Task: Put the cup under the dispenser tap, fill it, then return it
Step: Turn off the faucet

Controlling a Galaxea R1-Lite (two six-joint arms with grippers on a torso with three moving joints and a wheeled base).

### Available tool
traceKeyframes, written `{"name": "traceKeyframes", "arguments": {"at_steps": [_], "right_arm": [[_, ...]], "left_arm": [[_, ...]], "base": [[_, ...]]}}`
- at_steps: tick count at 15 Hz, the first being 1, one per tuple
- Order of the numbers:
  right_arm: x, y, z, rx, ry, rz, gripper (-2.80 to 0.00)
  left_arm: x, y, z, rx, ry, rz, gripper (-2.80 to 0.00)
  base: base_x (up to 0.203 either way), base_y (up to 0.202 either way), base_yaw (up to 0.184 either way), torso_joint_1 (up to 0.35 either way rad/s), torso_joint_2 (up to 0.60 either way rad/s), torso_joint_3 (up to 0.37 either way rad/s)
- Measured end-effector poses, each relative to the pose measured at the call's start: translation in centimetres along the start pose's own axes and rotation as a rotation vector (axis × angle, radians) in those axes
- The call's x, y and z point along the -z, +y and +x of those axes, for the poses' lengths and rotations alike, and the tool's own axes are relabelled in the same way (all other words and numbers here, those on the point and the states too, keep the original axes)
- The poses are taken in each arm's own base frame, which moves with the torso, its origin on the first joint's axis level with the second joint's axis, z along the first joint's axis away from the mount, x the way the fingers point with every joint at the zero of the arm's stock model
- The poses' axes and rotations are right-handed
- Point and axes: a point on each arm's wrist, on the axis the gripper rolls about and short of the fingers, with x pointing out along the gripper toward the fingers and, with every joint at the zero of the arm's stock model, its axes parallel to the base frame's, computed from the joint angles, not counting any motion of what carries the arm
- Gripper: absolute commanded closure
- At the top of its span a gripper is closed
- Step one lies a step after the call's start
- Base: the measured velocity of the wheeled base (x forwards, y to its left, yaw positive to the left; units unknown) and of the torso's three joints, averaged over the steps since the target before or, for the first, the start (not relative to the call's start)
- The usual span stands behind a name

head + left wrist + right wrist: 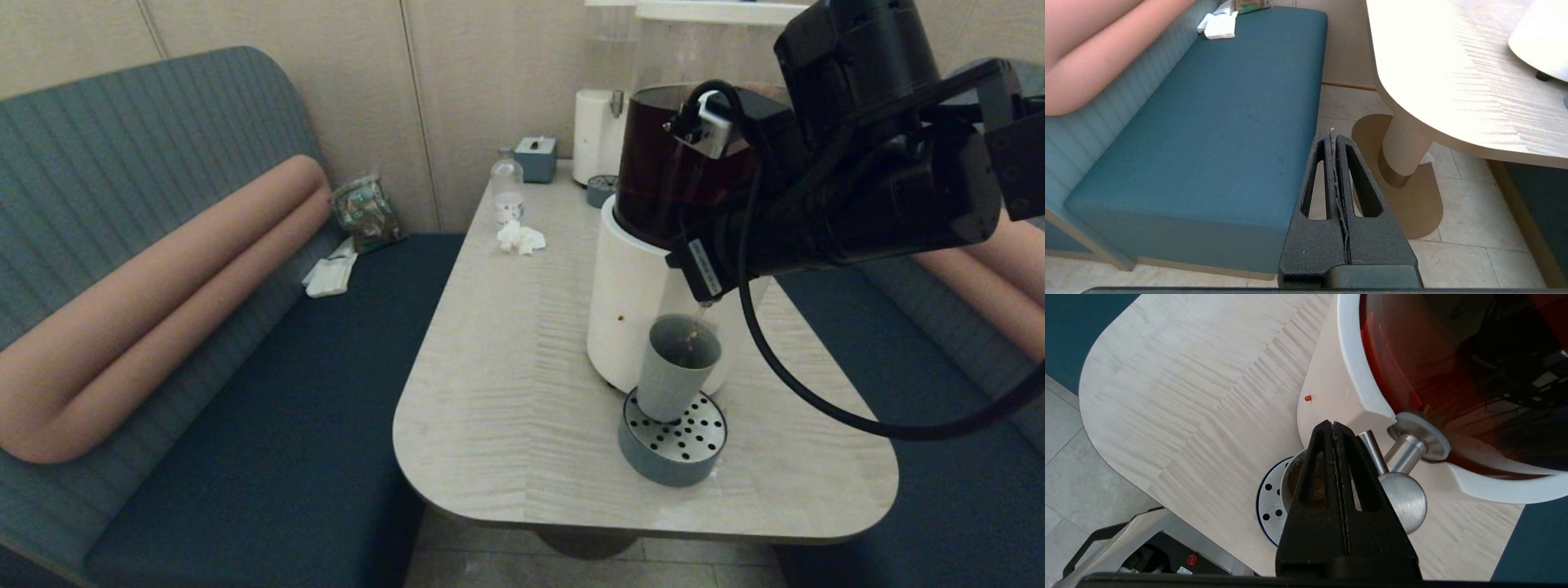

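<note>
Large dispenser (645, 269) on pale table (506, 392). Right gripper (1334, 424) pressed closed, empty, against dispenser tap (1404, 457). Left gripper (1332, 136) closed, parked beside bench. Cup (676, 367) upright on perforated tray (673, 441), beneath tap.
</note>
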Motion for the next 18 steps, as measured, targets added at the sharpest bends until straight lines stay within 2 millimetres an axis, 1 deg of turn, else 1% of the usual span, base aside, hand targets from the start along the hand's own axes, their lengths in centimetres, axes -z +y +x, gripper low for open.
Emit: {"name": "traceKeyframes", "arguments": {"at_steps": [6, 18], "right_arm": [[-0.2, -0.2, 0.4, 0.007, -0.006, -0.003, 0.00], [-0.1, -1.4, 1.5, 0.040, -0.007, 0.000, 0.00]], "left_arm": [[0.0, 0.0, 0.0, -0.001, -0.001, 0.000, 0.00], [0.0, 0.0, 0.0, 0.000, -0.001, 0.000, 0.00]], "base": [[0.000, 0.000, 0.000, 0.000, 0.00, 0.000], [0.000, 0.000, 0.000, 0.000, 0.00, 0.000]]}}
